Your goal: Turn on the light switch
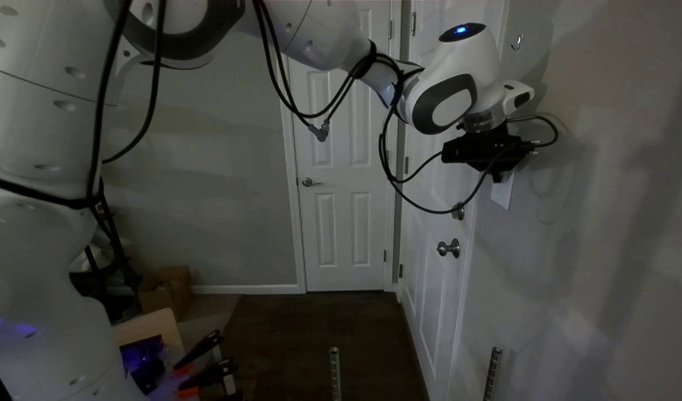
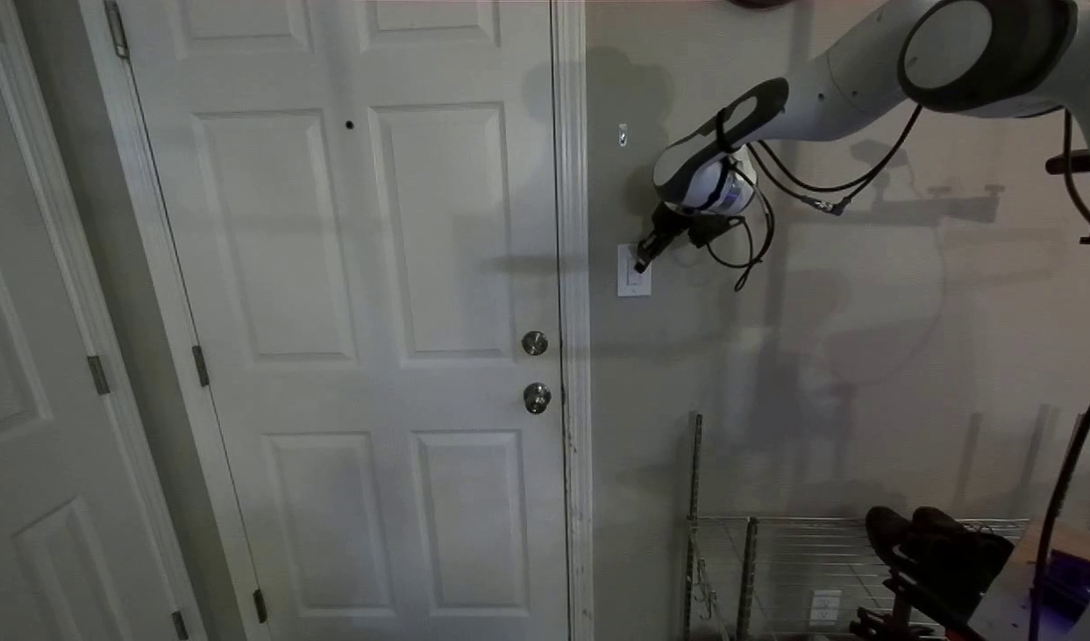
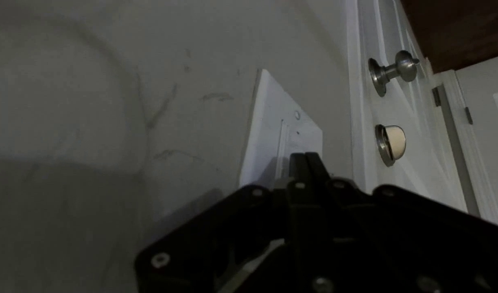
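The gripper point(image 3: 306, 156) is closed, its two black fingers pressed side by side, and its tip lies in front of the switch point(image 2: 632, 285), an upright white plate on the wall point(image 2: 848, 356) beside the door point(image 2: 358, 392). In an exterior view the arm point(image 2: 839, 93) slants down from two o'clock, and the gripper crosses the plate's edge at about that same hour to end near its middle. Whether the tip touches the switch, I cannot tell; nor can I read which way it is set. In the wrist view the plate lies slanted toward eleven o'clock from the fingertips, with a shadow over its near part; the knob point(image 3: 405, 67) stands between one and two o'clock, the lock point(image 3: 395, 142) at three. Measured from the switch in an exterior view, a small hook point(image 2: 622, 135) is at twelve, the lock at eight, the knob at seven and a wire rack point(image 2: 748, 579) at five. In an exterior view the far door point(image 1: 341, 167) is at nine o'clock from the switch, the dark floor point(image 1: 302, 345) near eight, and a box point(image 1: 176, 287) between eight and nine. A blue light point(image 1: 461, 30) glows on the arm, between eleven and twelve from the gripper.
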`<state>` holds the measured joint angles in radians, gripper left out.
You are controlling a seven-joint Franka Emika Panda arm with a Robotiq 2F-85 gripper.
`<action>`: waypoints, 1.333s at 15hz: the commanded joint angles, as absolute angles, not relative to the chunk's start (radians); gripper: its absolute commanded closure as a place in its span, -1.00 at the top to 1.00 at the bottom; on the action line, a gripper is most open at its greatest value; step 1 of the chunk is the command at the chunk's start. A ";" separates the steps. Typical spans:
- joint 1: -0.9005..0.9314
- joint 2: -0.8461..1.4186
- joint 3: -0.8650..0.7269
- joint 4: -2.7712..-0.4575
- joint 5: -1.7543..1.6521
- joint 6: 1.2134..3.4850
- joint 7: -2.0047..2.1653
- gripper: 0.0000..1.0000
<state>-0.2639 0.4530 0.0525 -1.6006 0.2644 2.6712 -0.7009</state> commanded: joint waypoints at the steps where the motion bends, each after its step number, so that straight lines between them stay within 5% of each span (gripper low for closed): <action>1: -0.224 0.476 0.008 -1.570 0.143 2.678 -0.612 -0.90; 7: -0.222 0.463 0.031 -1.583 0.114 2.708 -0.597 -0.90; 16: -0.064 0.473 -0.165 -1.581 -0.244 2.742 -0.229 -0.90; 20: -0.167 0.441 0.000 -1.610 -0.081 2.691 -0.382 -0.92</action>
